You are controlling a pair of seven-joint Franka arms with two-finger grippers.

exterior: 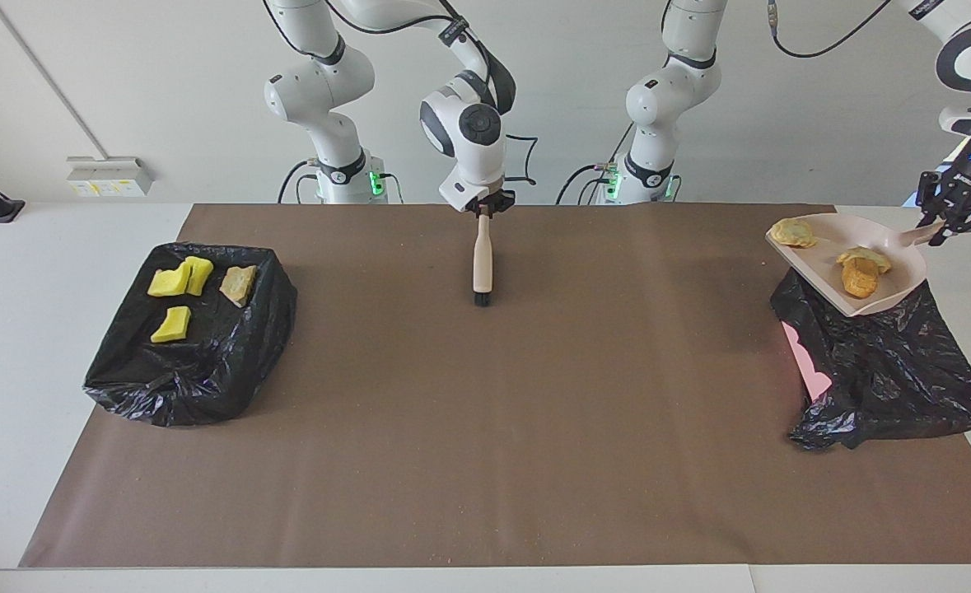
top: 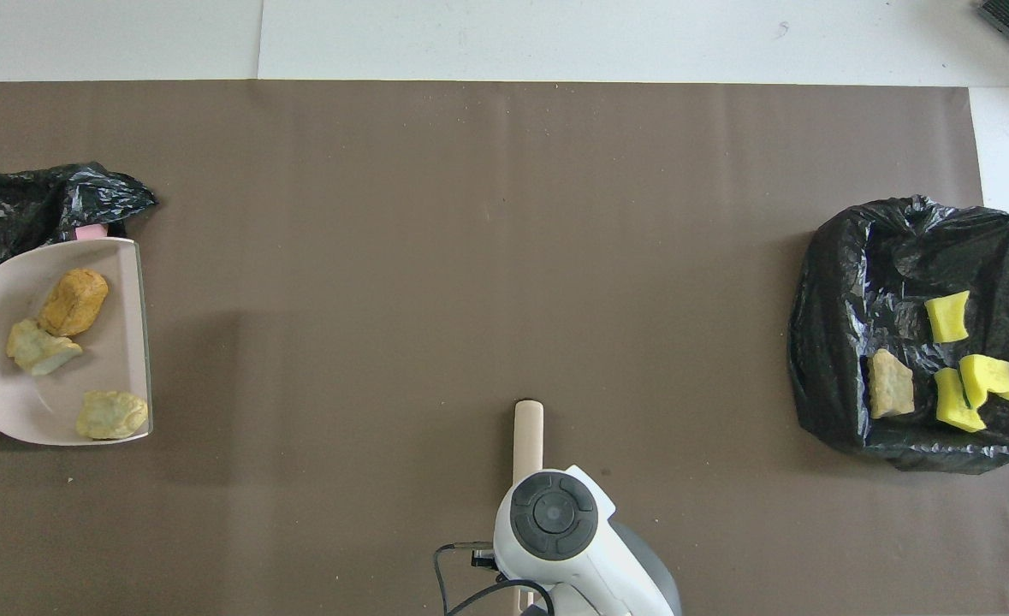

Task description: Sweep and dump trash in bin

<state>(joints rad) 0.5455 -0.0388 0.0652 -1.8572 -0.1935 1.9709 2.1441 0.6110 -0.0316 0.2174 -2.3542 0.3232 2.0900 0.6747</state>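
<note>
My left gripper [exterior: 940,226] is shut on the handle of a pale pink dustpan [exterior: 823,259], held up over a crumpled black bin bag [exterior: 889,371] at the left arm's end of the table. Three tan-brown trash pieces [exterior: 860,278] lie in the pan [top: 119,282]; the overhead view shows two touching and one apart. That view cuts off the left gripper. My right gripper [exterior: 483,211] is shut on a brush [exterior: 482,259], which is held nearly level over the mat. From overhead the brush handle [top: 527,432] sticks out from under the right wrist.
A second black-lined bin [exterior: 197,371] stands at the right arm's end, holding three yellow chunks [exterior: 174,280] and one tan piece [exterior: 238,284]. In the overhead view it [top: 838,282] sits on the brown mat's [exterior: 485,428] edge. A pink part [exterior: 806,362] shows beside the crumpled bag.
</note>
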